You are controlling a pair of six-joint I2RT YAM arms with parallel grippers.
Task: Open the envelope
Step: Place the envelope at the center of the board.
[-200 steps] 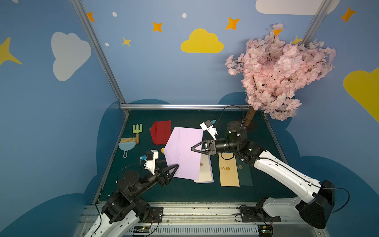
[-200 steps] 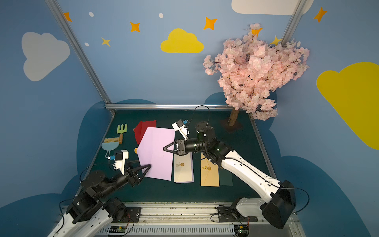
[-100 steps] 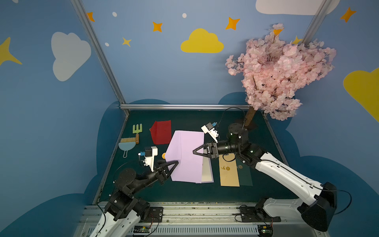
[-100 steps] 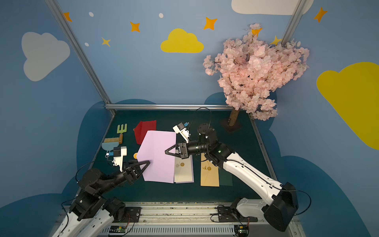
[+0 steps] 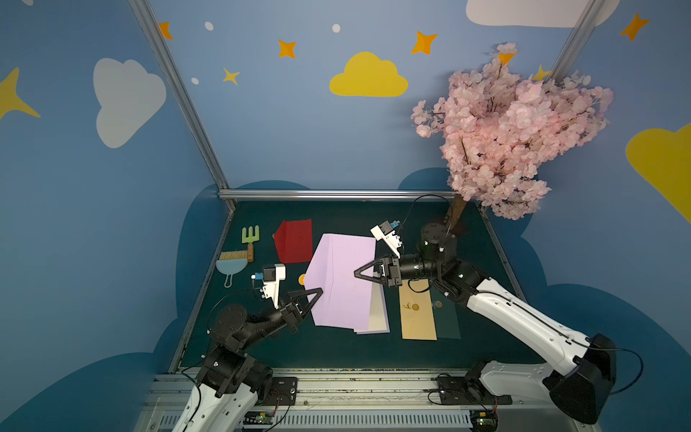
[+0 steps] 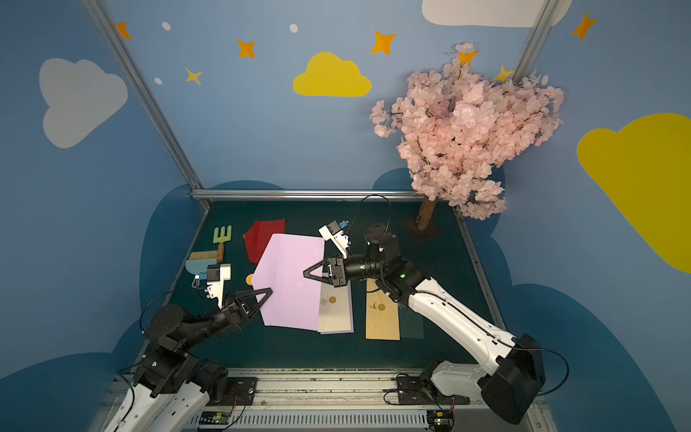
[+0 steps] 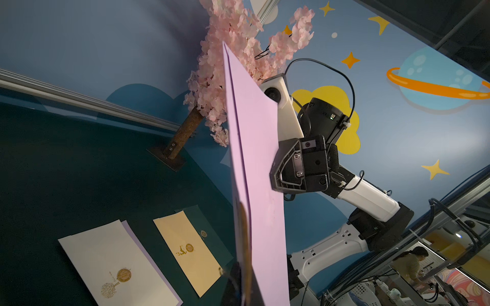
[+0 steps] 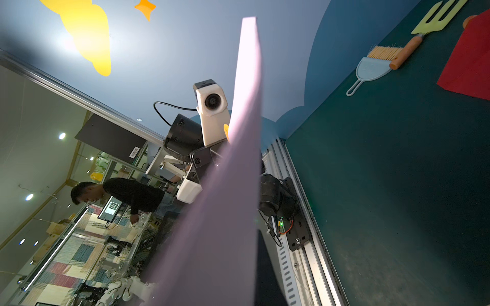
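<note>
Both grippers are clamped on the lilac envelope [image 5: 338, 284]. The left gripper [image 5: 320, 291] pinches its left edge, on the side of the tabletop's near-left corner, and the right gripper [image 5: 356, 274] pinches it from the right. Both wrist views show the envelope edge-on, lifted off the tabletop [image 5: 336, 351] above its middle. Toward the near edge, a cream envelope [image 6: 332, 306] and a tan envelope [image 5: 417, 318] lie flat. A red envelope [image 5: 295, 241] lies toward the far-left corner.

- The big envelope [image 5: 342, 280] hangs over the surface [image 5: 336, 355], between my left jaws and right jaws.
- Under its right edge, a sealed envelope [image 6: 334, 306]; right of that, another envelope [image 5: 417, 318].
- Back left: rake [image 5: 249, 236], brush [image 5: 233, 256], flat sheet [image 5: 293, 241]. Back right: tree [image 5: 516, 127].
</note>
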